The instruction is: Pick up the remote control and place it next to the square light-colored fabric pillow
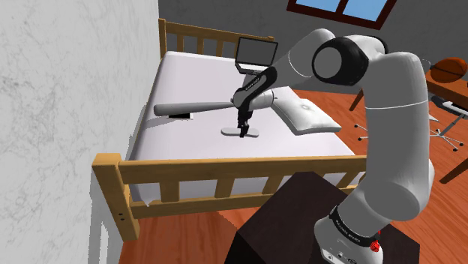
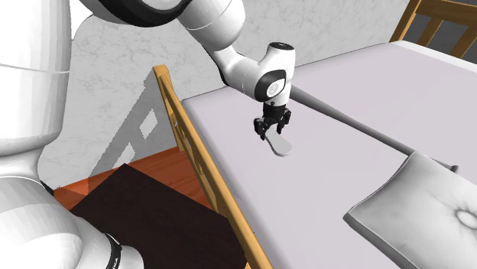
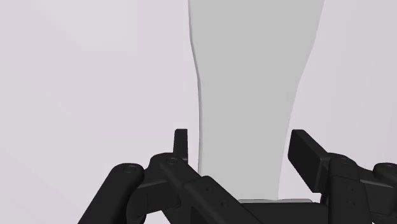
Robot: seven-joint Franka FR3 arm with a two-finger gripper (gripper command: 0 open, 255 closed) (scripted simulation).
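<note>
Pincer [image 3: 242, 139] stands released, its fingers [image 3: 308, 156] astride the grey remote control [image 3: 248, 76] without clasping it; the remote lies flat on the bed [image 1: 195, 142]. I judge nothing completed: grasp, lift and transfer to the square pillow [image 1: 304, 114] all remain outstanding.

The shoulder camera sits behind and beside the stand [image 1: 300, 217], a little way back. It looks down over the whole bed [image 1: 180, 75]. The second camera sits very near the arm [image 2: 229, 30], by the bed's wooden rail [image 2: 191, 137], and looks across the sheet. Both cameras see the pillow [image 1: 304, 114] and the remote [image 1: 253, 133]. The wrist camera looks down at the remote from very close.
</note>
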